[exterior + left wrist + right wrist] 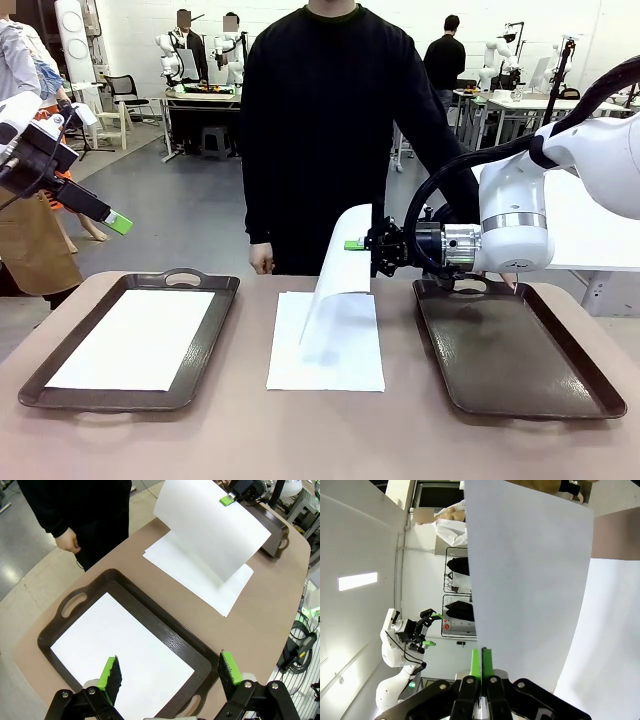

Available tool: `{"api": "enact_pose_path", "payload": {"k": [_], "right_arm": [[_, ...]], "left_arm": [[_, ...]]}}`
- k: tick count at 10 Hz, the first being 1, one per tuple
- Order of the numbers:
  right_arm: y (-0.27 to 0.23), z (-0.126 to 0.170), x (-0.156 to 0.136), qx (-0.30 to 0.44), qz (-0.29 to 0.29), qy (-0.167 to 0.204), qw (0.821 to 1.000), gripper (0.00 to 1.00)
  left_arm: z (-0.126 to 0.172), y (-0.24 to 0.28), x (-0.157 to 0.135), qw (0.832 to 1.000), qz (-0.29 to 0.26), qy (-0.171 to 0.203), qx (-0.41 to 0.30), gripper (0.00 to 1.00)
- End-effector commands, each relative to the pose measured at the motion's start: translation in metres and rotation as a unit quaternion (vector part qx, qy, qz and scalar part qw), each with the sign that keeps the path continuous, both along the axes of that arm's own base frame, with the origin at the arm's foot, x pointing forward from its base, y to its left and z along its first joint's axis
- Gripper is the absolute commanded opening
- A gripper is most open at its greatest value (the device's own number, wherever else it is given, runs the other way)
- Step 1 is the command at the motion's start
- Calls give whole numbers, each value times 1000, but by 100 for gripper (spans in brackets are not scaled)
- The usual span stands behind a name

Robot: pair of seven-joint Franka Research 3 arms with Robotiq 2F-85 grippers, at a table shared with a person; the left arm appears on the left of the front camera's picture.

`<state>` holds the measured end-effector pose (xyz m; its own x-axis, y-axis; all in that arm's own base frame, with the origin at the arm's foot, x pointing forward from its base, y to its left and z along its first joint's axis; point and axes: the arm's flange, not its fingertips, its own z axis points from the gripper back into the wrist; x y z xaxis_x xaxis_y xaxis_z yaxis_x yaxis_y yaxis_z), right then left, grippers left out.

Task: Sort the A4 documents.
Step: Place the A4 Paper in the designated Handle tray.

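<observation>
table (pixel 230 440) | left tray (pixel 120 402) | A4 sheets (pixel 330 365) centre | right tray (pixel 510 350)

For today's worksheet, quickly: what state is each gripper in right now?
Left gripper: open, holding nothing.
Right gripper: shut on the edge of an A4 sheet.

- Sheets (pixel 325 365): thin white paper, matt, smooth.
- Trays (pixel 520 365): dark brown, plastic-looking, glossy; floor finely grained and reflecting light.
- Table (pixel 320 440): tan top, matt, smooth.
- Pads (pixel 106 672): green, matt, rubbery-looking; black inner face rough.
- Right arm (pixel 515 190): white glossy shell, bright metal ring at wrist.
- Sweater (pixel 330 120): black cloth, matt.
</observation>
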<state>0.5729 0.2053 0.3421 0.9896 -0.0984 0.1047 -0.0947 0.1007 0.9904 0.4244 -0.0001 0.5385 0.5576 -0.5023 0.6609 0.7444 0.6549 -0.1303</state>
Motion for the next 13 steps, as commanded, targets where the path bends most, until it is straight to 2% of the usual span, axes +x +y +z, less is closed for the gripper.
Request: {"api": "enact_pose_path", "payload": {"k": [1,6,7,8,10,13], "right_arm": [[0,0,0,0,0,0,1000,0],[0,0,0,0,0,0,1000,1],[-27,10,-9,-4,55,-20,998,1],[-61,19,-11,-3,93,-19,996,1],[-120,33,-15,26,114,-14,993,1],[-183,36,-25,-13,144,-19,989,1]], "left_arm": [[-1,0,0,1000,-6,-6,-6,100],[-1,0,0,1000,-6,-6,-6,100],[-1,0,0,1000,-6,-6,-6,100],[-1,0,0,1000,-6,-6,-6,100],[-1,0,0,1000,-6,-6,-6,100],[-1,0,0,1000,-6,-6,-6,100]]}}
